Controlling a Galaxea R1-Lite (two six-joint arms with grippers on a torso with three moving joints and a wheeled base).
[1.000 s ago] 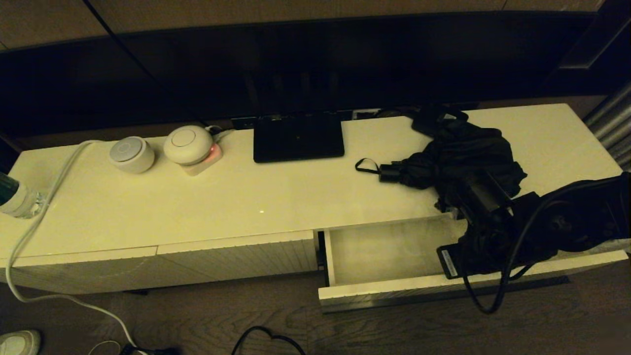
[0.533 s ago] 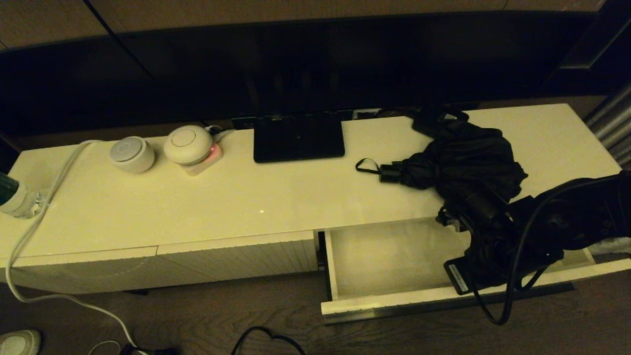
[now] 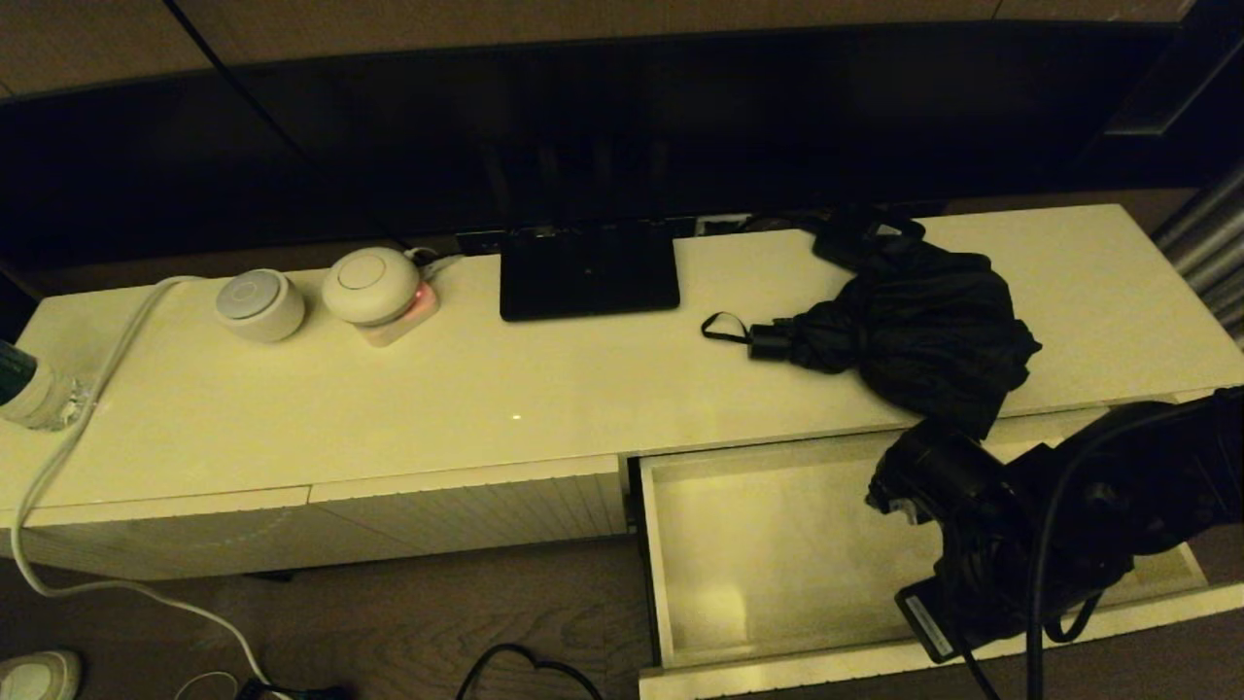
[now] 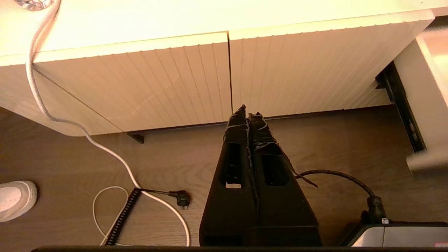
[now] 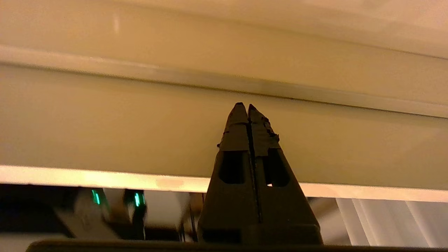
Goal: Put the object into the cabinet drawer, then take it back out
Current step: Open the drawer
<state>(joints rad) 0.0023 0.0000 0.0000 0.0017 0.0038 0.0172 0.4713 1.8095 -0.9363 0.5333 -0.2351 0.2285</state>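
Observation:
The black folding umbrella [image 3: 918, 326] lies on the cabinet top at the right, its handle [image 3: 768, 342] and strap loop [image 3: 721, 329] pointing left. No gripper touches it. Below it the cabinet drawer [image 3: 653, 554] stands pulled far out, its pale interior bare. My right arm [image 3: 1069, 506] hangs over the drawer's right end, where its own body hides the fingers. In the right wrist view the right gripper [image 5: 244, 106] is shut on nothing, with pale drawer surfaces just past its tips. The left gripper [image 4: 247, 111] is shut and parked low above the floor, before the ribbed front panels [image 4: 182, 80].
On the cabinet top are a flat black stand base [image 3: 588, 272], two round white devices [image 3: 259, 304] [image 3: 371, 284], a bottle [image 3: 27, 391] at the far left and a white cable [image 3: 58, 457]. Cables [image 3: 525, 666] and a shoe [image 3: 34, 676] lie on the wooden floor.
The drawer has slid much further out towards me, and my right arm has drawn back with it. The umbrella has stayed where it was on top.

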